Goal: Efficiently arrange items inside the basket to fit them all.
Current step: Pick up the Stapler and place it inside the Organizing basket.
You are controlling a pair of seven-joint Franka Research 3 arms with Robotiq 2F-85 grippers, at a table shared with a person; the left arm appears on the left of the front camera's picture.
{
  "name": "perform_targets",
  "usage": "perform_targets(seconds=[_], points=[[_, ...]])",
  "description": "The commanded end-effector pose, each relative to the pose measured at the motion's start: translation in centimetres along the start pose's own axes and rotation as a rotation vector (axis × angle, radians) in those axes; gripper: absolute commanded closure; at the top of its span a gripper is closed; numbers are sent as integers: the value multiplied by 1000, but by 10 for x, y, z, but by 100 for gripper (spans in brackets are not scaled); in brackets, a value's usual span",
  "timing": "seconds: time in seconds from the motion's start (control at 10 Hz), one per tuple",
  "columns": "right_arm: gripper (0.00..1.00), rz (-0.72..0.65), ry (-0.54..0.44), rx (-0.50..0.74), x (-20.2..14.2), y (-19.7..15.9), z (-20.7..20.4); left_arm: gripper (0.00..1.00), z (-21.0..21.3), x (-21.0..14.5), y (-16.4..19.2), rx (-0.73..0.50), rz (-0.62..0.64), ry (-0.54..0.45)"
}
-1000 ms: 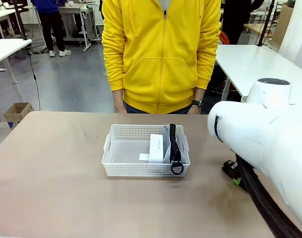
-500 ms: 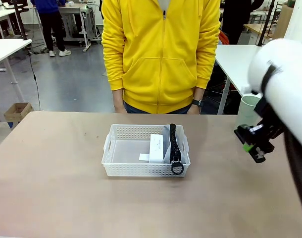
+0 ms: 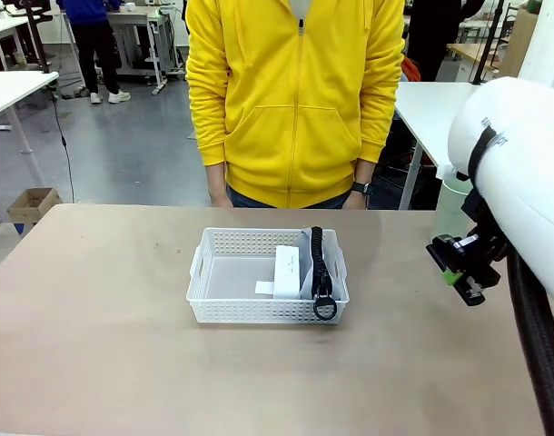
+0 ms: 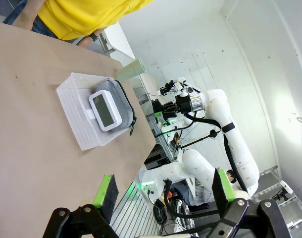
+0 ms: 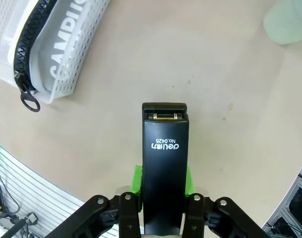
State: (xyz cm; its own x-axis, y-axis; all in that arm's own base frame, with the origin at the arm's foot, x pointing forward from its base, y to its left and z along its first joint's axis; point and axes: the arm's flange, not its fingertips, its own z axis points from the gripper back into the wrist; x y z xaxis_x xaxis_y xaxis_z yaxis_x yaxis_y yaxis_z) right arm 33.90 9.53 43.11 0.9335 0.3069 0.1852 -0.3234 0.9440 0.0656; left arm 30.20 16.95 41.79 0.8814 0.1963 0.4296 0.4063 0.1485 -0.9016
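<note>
Black stapler [image 5: 165, 168] between right fingers [image 5: 136, 179]

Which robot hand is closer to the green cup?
Right. The right gripper, holding the stapler, hangs close to the cup; the left gripper is far off, past the basket.

Right claw [image 3: 459, 265] clamped tight, left claw [image 4: 166, 186] spread wide

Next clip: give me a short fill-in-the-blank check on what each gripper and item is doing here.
1. The right gripper is shut on the black ____.
2. Inside the basket, the small white box sits beside the grey ____.
3. The pale green cup stands on the table, ____ the basket.
4. The left gripper is empty, its jaws ____.
Missing words: stapler; pouch; outside; open.
</note>
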Motion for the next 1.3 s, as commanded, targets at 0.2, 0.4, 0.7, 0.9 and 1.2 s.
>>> perform_targets(seconds=[0.2,0.4,0.7,0.9,1.2], points=[[63,111,-25,-5,39,22,10,0,-2,0,-3,2,8,-14],[63,283,-59,43,100,63,11,0,-2,0,-3,2,8,-14],[63,434,-97,129,156,126,1,0,-2,0,-3,2,8,-14],[63,509,-105,120,178,178,-7,0,-2,0,-3,2,8,-14],[63,624,-57,80,205,260,-47,0,-2,0,-3,2,8,-14]])
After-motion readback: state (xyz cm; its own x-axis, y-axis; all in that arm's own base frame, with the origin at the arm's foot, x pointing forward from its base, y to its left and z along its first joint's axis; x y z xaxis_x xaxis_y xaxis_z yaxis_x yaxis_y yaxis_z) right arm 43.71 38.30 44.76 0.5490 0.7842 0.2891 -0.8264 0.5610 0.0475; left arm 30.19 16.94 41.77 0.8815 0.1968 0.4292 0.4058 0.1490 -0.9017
